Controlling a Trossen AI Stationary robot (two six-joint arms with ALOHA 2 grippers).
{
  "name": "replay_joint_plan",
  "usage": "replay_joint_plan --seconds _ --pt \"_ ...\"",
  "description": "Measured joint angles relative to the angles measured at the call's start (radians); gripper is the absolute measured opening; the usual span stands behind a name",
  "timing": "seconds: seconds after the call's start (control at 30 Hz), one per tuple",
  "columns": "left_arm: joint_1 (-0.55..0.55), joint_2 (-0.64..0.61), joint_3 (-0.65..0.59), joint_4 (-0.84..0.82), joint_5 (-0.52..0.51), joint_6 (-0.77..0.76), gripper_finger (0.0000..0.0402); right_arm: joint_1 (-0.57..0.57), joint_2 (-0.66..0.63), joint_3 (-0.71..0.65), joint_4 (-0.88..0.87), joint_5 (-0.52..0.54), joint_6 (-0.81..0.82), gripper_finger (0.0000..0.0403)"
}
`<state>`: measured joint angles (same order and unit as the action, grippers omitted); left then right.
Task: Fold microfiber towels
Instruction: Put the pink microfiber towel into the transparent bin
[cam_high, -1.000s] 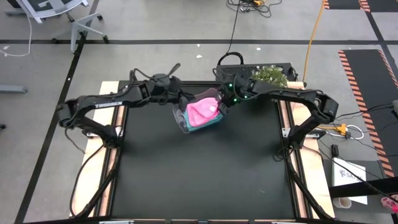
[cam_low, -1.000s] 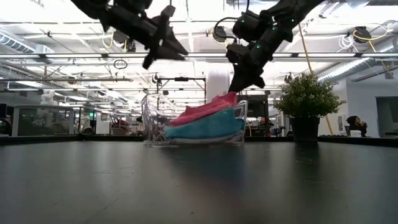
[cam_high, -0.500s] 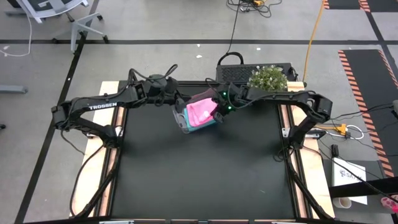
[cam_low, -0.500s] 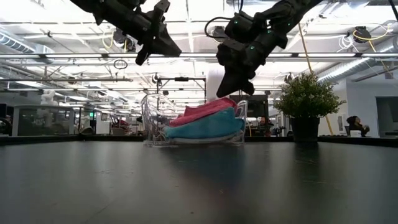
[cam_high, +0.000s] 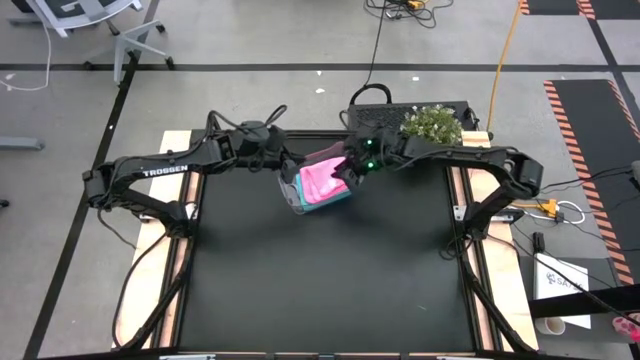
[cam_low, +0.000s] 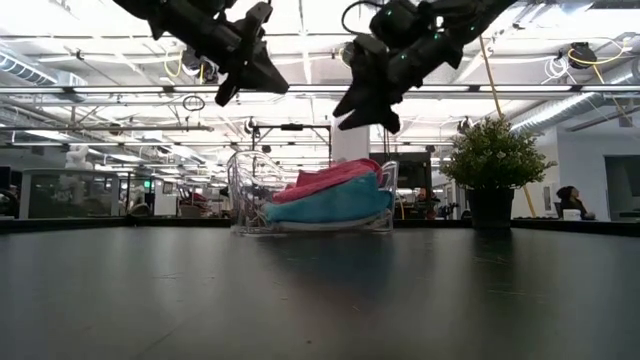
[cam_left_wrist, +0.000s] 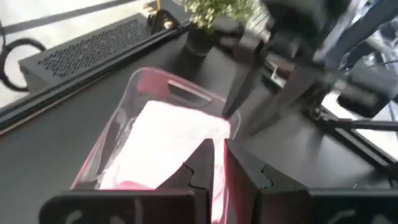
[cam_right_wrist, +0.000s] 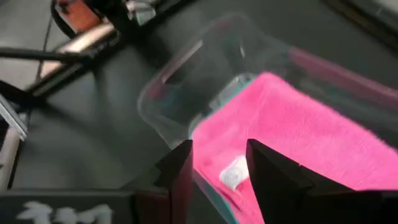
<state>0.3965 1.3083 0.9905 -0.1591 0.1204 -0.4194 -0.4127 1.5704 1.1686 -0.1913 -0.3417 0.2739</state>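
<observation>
Pink towel (cam_high: 320, 178) hides most of teal towel (cam_low: 330, 205) in tub (cam_low: 245, 190); left tool (cam_low: 262, 75) pressed together, right tool (cam_low: 365, 105) spread.

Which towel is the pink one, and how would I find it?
Look at the far middle of the black table, where a clear plastic tub sits between the two arms. The pink towel lies on top inside it, bright pink, above the teal towel.

Both arms (cam_high: 255, 150) crowd above the tub (cam_high: 322, 185); table (cam_high: 330, 280) front open.

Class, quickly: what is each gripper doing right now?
Left gripper: shut, holding nothing, above the clear tub.
Right gripper: open, empty, over the pink towel.
</observation>
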Motion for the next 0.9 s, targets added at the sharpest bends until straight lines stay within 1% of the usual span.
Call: replay_joint_plan --seconds 0.1,0.2,0.27,0.4,0.43,0.57,0.7,0.8,0.9 --pt "0.000 0.000 0.000 -0.037 -0.017 0.000 0.0035 -0.006 -0.005 0.001 -0.024 0.001 0.002 0.0138" --pt "0.000 0.000 0.000 -0.141 -0.064 0.005 0.0035 -0.005 0.015 -0.001 -0.067 0.018 -0.012 0.0117" --pt "0.000 0.000 0.000 -0.245 -0.103 -0.002 0.0035 -0.005 0.035 -0.001 -0.103 0.027 -0.031 0.0090" --pt "-0.008 0.000 0.000 -0.433 -0.150 -0.059 0.0035 -0.021 0.062 -0.001 -0.105 0.026 -0.065 0.0018" --pt "-0.015 0.000 0.000 -0.463 -0.157 -0.074 0.0035 -0.025 0.067 -0.001 -0.110 0.026 -0.074 0.0010" --pt "-0.061 0.000 0.000 -0.525 -0.208 -0.134 0.0035 -0.023 0.094 -0.001 -0.165 0.024 -0.070 0.0011" --pt "-0.092 0.000 0.000 -0.555 -0.275 -0.168 0.0035 0.005 0.112 -0.001 -0.218 0.025 -0.075 0.0002" --pt "-0.104 0.000 0.000 -0.566 -0.298 -0.170 0.0035 0.026 0.111 -0.001 -0.205 0.027 -0.077 0.0003" --pt "-0.117 -0.010 0.000 -0.595 -0.364 -0.178 0.0035 0.030 0.088 -0.001 -0.165 0.027 -0.072 0.0001"
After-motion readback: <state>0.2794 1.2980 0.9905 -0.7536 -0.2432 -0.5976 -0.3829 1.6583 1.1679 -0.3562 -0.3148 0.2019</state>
